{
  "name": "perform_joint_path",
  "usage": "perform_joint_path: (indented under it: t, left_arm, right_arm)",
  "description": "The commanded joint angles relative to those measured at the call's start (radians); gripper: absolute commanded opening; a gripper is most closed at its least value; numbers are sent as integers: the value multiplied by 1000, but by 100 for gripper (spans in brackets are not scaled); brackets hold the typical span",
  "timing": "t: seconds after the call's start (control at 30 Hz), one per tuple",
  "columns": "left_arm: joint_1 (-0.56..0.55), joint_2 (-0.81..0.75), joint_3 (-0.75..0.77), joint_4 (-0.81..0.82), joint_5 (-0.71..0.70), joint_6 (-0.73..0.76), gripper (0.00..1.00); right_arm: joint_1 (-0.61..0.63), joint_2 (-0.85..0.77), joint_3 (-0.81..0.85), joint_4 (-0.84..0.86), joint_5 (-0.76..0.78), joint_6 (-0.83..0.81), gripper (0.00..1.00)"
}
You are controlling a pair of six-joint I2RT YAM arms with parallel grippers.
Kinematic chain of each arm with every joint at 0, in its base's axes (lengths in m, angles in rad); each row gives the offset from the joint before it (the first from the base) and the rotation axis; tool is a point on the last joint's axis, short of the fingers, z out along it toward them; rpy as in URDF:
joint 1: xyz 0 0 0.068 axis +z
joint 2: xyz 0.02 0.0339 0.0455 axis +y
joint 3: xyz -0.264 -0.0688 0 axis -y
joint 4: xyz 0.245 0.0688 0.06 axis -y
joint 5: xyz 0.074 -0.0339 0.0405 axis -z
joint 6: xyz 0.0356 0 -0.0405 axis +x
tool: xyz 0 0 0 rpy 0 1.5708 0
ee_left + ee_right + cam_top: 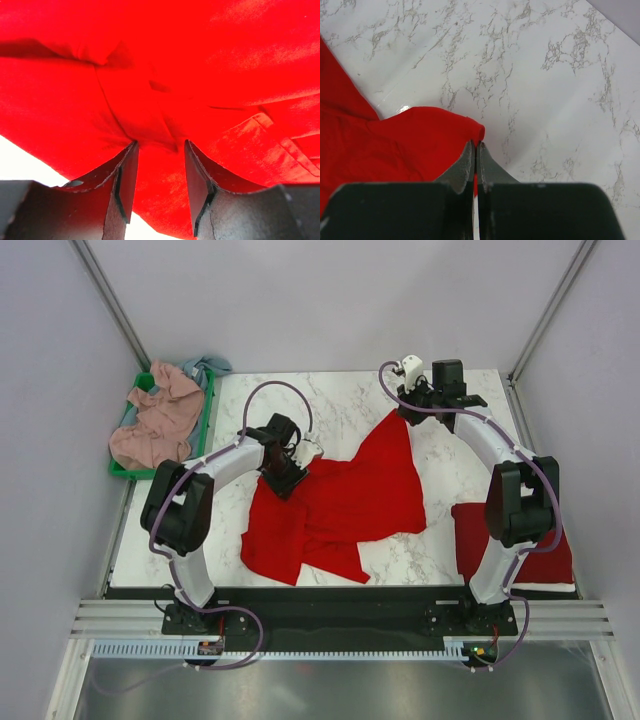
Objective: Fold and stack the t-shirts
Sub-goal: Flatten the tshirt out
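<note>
A bright red t-shirt (345, 502) lies crumpled and spread on the marble table's middle. My left gripper (286, 480) is low over its left upper part. In the left wrist view the left gripper (160, 146) has its jaws apart, with the red t-shirt (175, 60) running between and beyond them. My right gripper (408, 412) is at the shirt's far tip. In the right wrist view the right gripper (476, 144) is shut on a thin fold of the red t-shirt's edge (395, 145), well above the table.
A folded red t-shirt (468, 538) lies at the right front, partly under the right arm. A green bin (208, 412) at the far left holds a dusty pink shirt (160, 425) and a grey-blue one (206, 366). Bare marble (545, 75) lies beyond the right gripper.
</note>
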Motion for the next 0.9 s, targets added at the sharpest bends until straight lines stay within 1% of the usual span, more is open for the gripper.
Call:
perform_joint_path:
  t: [0.0,0.17,0.27,0.4,0.43,0.57,0.67,0.7,0.8,0.87]
  left_arm:
    - [-6,-2,15,20,-28,-18,49]
    - [-6,-7,9,20,-35,-18,49]
    - [-6,-2,17,21,-40,-17,47]
    - [-6,-1,18,21,-37,-15,40]
    - [-6,-2,18,23,-34,-16,36]
    - [-6,-13,14,18,-19,-13,28]
    - [-8,-18,15,14,-6,-12,18]
    - [-8,-21,15,14,0,-10,12]
    - [-8,-30,18,6,7,-6,2]
    - [-8,-45,23,3,8,6,2]
  right_arm:
    - [-5,-31,2,26,-14,-2,0]
    - [-6,-28,2,27,-17,3,0]
    - [-6,-26,4,30,-19,7,0]
    - [-6,-26,4,32,-17,4,0]
    - [-6,-28,4,33,-16,4,0]
    - [-6,-31,-2,32,-14,6,0]
    - [-6,-34,-10,35,-14,7,0]
    - [-6,-32,-11,35,-14,10,0]
    - [-8,-37,-13,35,-13,13,0]
    - [-8,-37,-7,35,-11,15,0]
